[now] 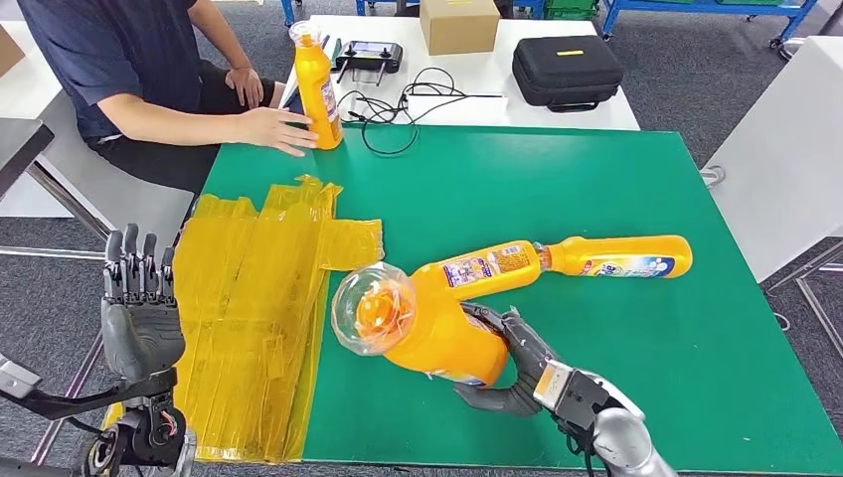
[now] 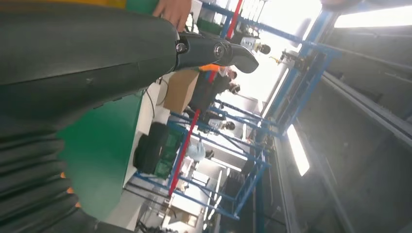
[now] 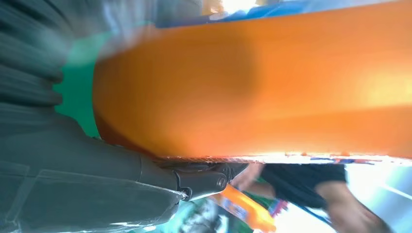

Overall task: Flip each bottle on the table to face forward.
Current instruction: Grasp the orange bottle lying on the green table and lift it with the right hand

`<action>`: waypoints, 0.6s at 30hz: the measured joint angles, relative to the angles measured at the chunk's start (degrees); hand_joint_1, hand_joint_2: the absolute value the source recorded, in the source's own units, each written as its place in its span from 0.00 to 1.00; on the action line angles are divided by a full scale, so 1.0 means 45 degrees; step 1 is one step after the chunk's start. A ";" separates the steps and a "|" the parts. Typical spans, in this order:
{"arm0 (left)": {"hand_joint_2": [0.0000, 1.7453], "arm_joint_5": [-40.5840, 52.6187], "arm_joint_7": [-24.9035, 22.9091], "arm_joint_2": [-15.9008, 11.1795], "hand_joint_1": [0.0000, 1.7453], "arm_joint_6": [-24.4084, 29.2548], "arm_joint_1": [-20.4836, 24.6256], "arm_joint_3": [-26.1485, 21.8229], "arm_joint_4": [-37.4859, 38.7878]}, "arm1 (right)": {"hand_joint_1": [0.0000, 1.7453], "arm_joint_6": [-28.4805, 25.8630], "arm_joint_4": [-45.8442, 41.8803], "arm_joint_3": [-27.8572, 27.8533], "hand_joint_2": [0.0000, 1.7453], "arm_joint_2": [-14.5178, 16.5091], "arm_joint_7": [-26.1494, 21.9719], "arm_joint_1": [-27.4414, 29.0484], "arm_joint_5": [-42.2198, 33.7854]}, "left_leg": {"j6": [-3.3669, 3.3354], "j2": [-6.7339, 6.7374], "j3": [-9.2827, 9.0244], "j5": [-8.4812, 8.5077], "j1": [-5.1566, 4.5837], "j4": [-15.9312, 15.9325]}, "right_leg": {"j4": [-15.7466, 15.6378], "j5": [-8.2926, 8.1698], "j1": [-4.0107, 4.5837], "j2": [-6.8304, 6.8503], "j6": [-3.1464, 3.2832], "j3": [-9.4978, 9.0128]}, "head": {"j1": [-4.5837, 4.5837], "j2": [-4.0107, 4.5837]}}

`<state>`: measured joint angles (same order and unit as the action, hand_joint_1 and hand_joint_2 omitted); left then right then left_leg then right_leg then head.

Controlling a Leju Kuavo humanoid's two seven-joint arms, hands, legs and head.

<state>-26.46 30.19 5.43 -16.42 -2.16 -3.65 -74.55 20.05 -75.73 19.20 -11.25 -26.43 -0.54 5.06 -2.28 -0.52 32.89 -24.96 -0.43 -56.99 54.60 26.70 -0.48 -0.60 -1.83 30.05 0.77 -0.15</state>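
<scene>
The right hand (image 1: pixel 512 363) grips a tilted bottle (image 1: pixel 427 318) near the table's front edge; it could slip, seemingly held low. Left hand (image 1: pixel 139 298) spread, empty.

The bottle (image 1: pixel 437 333) between the dark grey fingers (image 1: pixel 517 333) of the right hand (image 1: pixel 512 368) is orange with a clear cap. Beyond those fingertips lie two more orange bottles (image 1: pixel 621 256) with blue-and-white labels on a green mat (image 1: pixel 596 189). Translucent yellow film (image 1: pixel 253 308) lies beside the grey left hand (image 1: pixel 139 308).
</scene>
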 joint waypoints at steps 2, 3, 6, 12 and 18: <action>1.00 -0.0085 -0.0045 0.0064 0.00 -0.0114 -0.0284 0.0160 -0.0243 | 1.00 -0.0507 -0.0296 0.0005 1.00 0.0307 -0.0146 0.0036 0.0152 | 0.0001 -0.0007 0.0010 -0.0001 0.0001 0.0003 | -0.0001 0.0003 0.0001 0.0002 0.0001 0.0002 | 0.0000 0.0000; 1.00 -0.0122 -0.0056 0.0097 0.00 -0.0137 -0.0443 0.0257 -0.0391 | 1.00 -0.0838 -0.0359 0.0009 1.00 0.0508 -0.0198 -0.0017 0.0298 | 0.0001 -0.0006 0.0014 -0.0001 0.0002 0.0004 | 0.0000 0.0003 0.0002 0.0002 0.0002 0.0006 | -0.0004 -0.0001; 1.00 -0.0244 -0.0156 0.0176 0.00 -0.0190 -0.0743 0.0651 -0.0774 | 1.00 -0.1862 -0.0036 0.0017 1.00 0.1175 -0.0209 -0.0532 0.0792 | 0.0002 0.0005 0.0019 0.0003 0.0004 0.0006 | 0.0000 -0.0002 0.0004 -0.0005 0.0007 0.0026 | -0.0002 -0.0001; 1.00 -0.0300 -0.0260 0.0246 0.00 -0.0217 -0.0829 0.1166 -0.1070 | 1.00 -0.2321 0.0535 0.0040 1.00 0.1920 -0.0174 -0.1210 0.1047 | -0.0009 -0.0009 0.0021 0.0019 0.0003 0.0004 | 0.0003 -0.0007 0.0002 0.0008 0.0004 0.0015 | -0.0005 0.0000; 1.00 -0.0432 -0.0472 0.0251 0.00 -0.0412 -0.0761 0.1427 -0.1116 | 1.00 -0.3065 0.0843 0.0038 1.00 0.2238 0.0151 -0.1436 0.1470 | -0.0009 -0.0012 0.0034 0.0017 0.0001 0.0003 | 0.0002 -0.0006 -0.0001 0.0008 0.0003 0.0030 | -0.0004 0.0000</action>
<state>-28.40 28.07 6.56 -18.28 -5.58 2.77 -79.58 6.26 -71.93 19.37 -1.18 -25.75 -7.00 11.68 -2.32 -0.57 33.05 -24.88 -0.43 -56.98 54.61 26.68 -0.49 -0.56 -1.82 30.19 0.75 -0.15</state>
